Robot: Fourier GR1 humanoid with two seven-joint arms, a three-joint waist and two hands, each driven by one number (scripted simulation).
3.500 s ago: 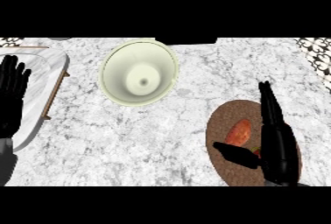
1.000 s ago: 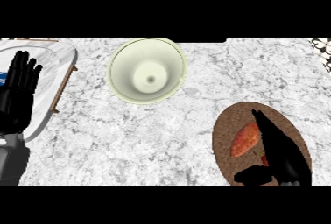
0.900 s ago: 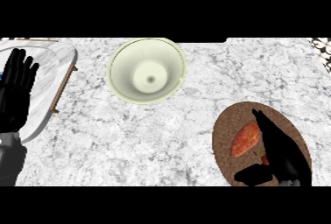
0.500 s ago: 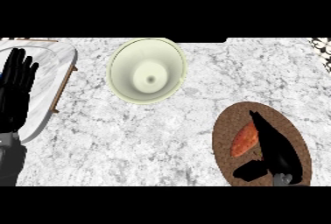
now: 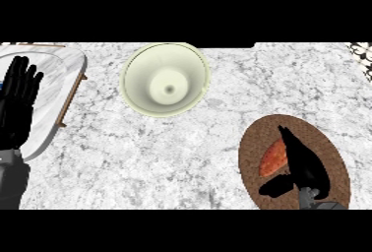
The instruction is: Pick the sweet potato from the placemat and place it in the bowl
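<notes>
found the sweet potato lying on the brown placemat at the lower right of the frame, not lifted and no nearer the bowl. saw the right hand set over the mat, fingers straight and pressed together, pointing toward the top of the frame, thumb stuck out to the lower left. placed the sweet potato just left of those fingers and just above the thumb, in the crook between them. could not tell from this steep angle whether touching or merely overlapped. saw no curl round it, so judged the grasp as not yet made.

noted the bowl, pale green, in the upper middle of the frame, holding nothing, well apart from the mat across bare marbled tabletop. spotted the left hand at the left edge, fingers up and straight, resting over a pale tray — no part in the job, as far as could be told.

reckoned the task early, with the approach done at most. left to do — closing round the sweet potato, lifting it off the placemat, carrying it up and left across the frame, and letting go inside the bowl.
</notes>
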